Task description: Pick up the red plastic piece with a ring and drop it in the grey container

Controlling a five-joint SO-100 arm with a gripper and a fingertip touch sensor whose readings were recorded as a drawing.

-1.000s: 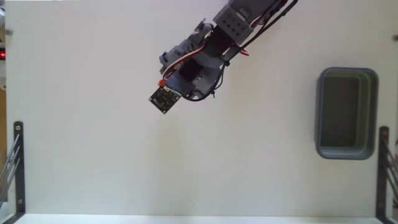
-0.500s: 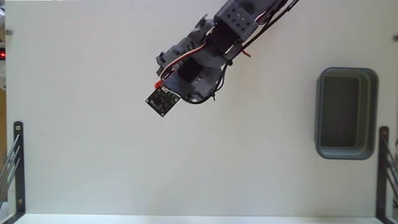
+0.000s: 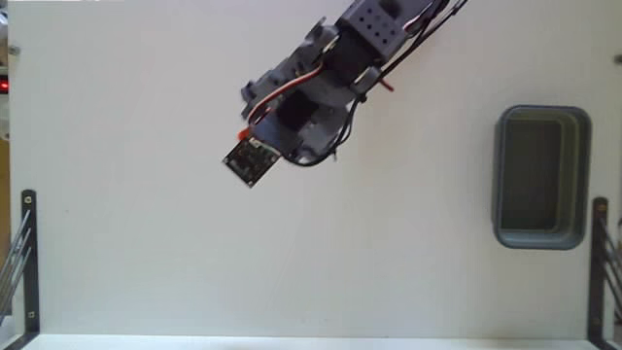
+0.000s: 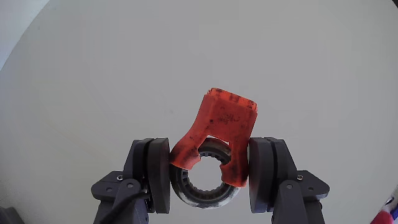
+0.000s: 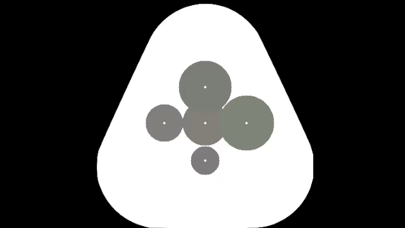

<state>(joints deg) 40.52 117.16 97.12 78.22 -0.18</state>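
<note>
Gripping the small orange-red plastic piece with its silver-grey metal ring (image 4: 214, 140), the two-finger gripper (image 4: 208, 171) has its dark pads pressed against both sides of the ring end in the wrist view, the chunky red end pointing away from the camera over the white worktop (image 4: 93, 74). In the fixed view the grey arm (image 3: 321, 87) reaches in from the worktop's top edge, right of centre. Well apart, by the right edge, sits the rectangular grey plastic container (image 3: 541, 177) with rounded corners and a darker inside.
</note>
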